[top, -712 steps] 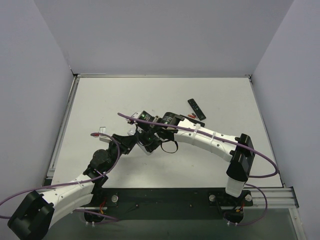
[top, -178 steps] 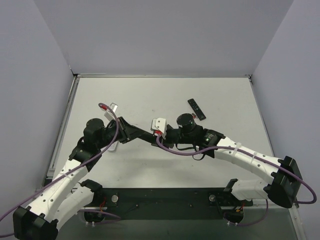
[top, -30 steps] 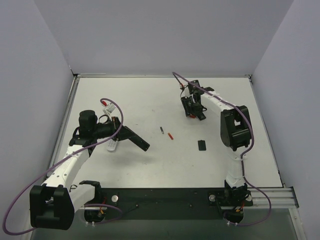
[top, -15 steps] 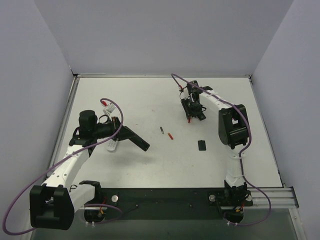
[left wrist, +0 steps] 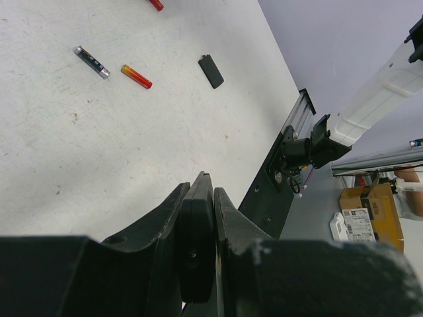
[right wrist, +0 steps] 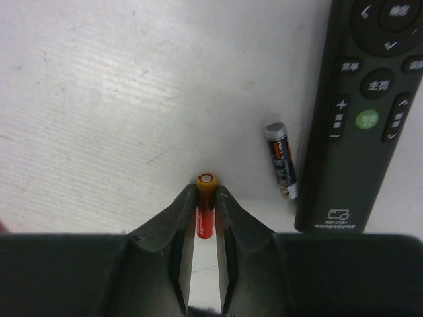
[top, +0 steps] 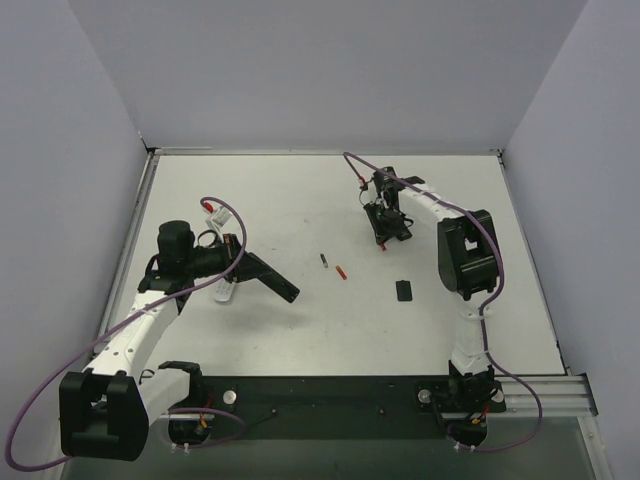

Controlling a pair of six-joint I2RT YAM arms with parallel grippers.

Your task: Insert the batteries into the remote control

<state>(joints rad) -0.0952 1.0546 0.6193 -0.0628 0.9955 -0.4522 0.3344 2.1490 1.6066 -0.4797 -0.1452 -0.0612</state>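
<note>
right tool (right wrist: 206, 193) was pinched narrow on a red battery (right wrist: 205, 210), fingers (right wrist: 168, 223) on both sides of the body, one end poking out past the tips, low over the table (right wrist: 99, 99) just left of the remote (right wrist: 370, 99)

remote lay buttons up at the far side of the table, with a grey battery (right wrist: 281, 160) right alongside its long edge; touching or just off it, couldn't tell

left tool (left wrist: 203, 183) was closed on a long dark object, hanging over the left-middle of the table

two more sat out in the middle: a spare grey battery (top: 323, 261) and a spare red battery (top: 342, 271), near each other but not touching. a small black cover (top: 404, 290) lay apart from the remote, looked like the battery door

handling, my read: the batteries were light, hard, smooth and round, so they'd roll and squirt out of a skewed pinch. best hold was across the middle of the body, ends left free to seat against the contacts. remote looked stiff, flat and easy to slide; its bay was probably on the hidden underside, so it'd need flipping, then pinning by the long edges
</note>
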